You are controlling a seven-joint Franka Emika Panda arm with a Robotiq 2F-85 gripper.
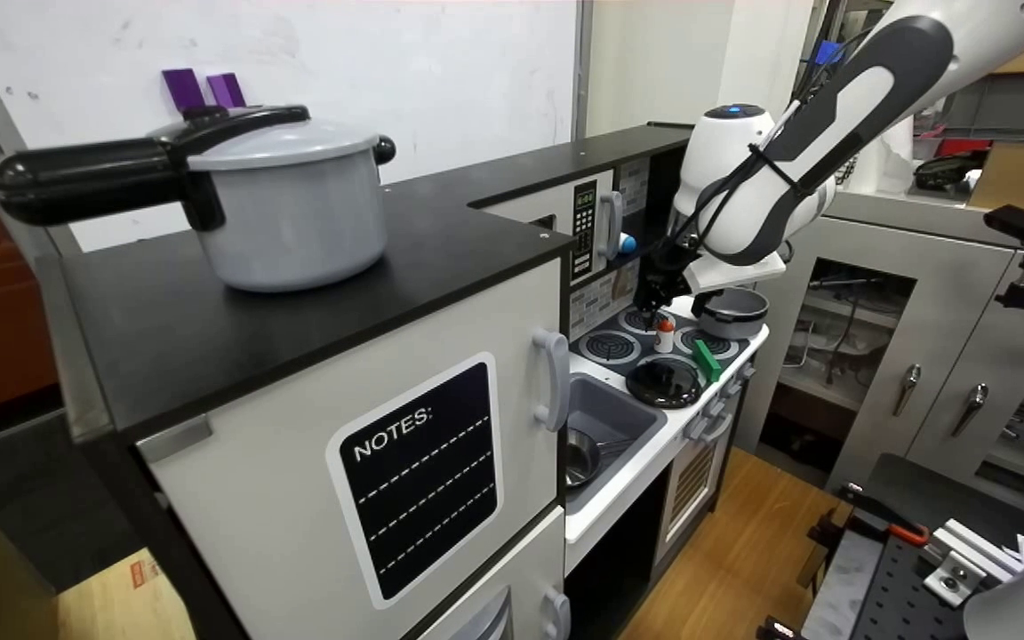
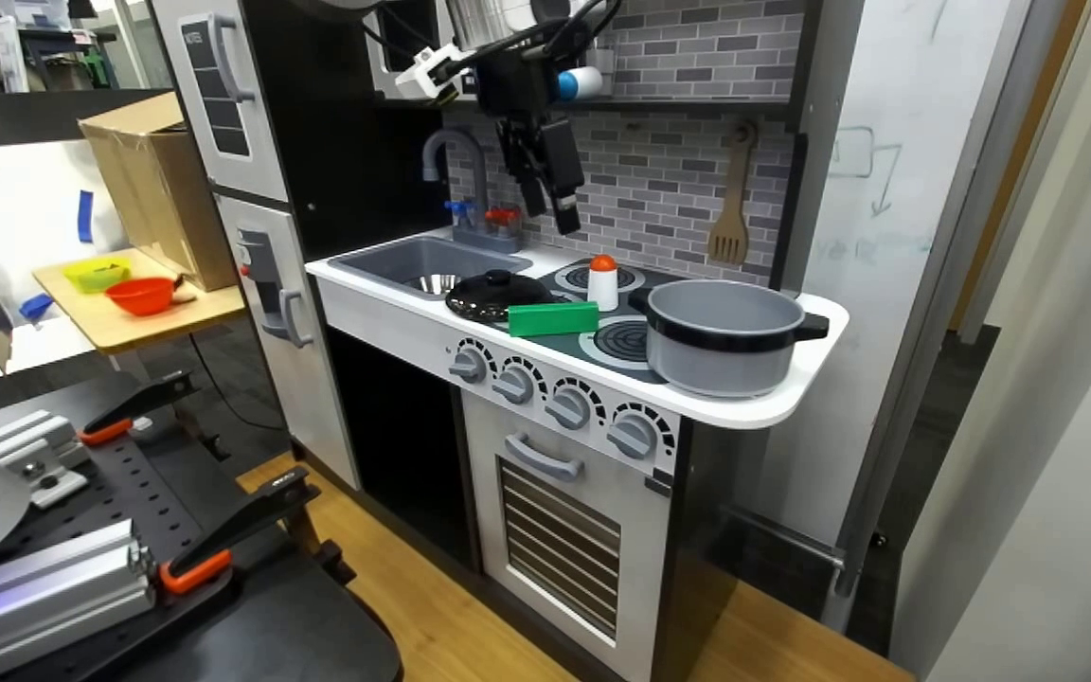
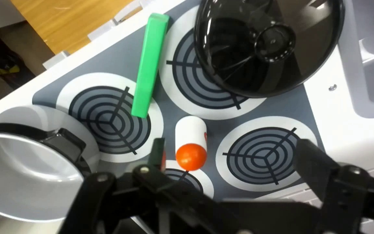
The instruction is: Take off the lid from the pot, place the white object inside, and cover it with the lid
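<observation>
The grey pot (image 2: pixel 721 355) with a black band and handles stands uncovered at the stove's corner. Its pale inside (image 3: pixel 21 175) shows in the wrist view, with nothing visible in it. The black lid (image 3: pixel 235 55) with a round knob lies over a burner beside the sink. Between the burners stands the white object (image 2: pixel 602 290), an upright shaker with an orange top. In the wrist view, my gripper (image 3: pixel 230 154) is open above the stove; the shaker (image 3: pixel 190 131) appears near the left finger (image 3: pixel 157 152), not held. Both exterior views show the gripper (image 2: pixel 552 216) higher than the shaker.
A green block (image 3: pixel 150 65) lies close to the lid and shaker. The sink (image 2: pixel 366 258) holds a metal pan (image 1: pixel 580 458). Behind the stove rises a tiled wall with a wooden spatula (image 2: pixel 728 232). Another grey lidded cooker (image 1: pixel 299 222) stands on the cabinet top.
</observation>
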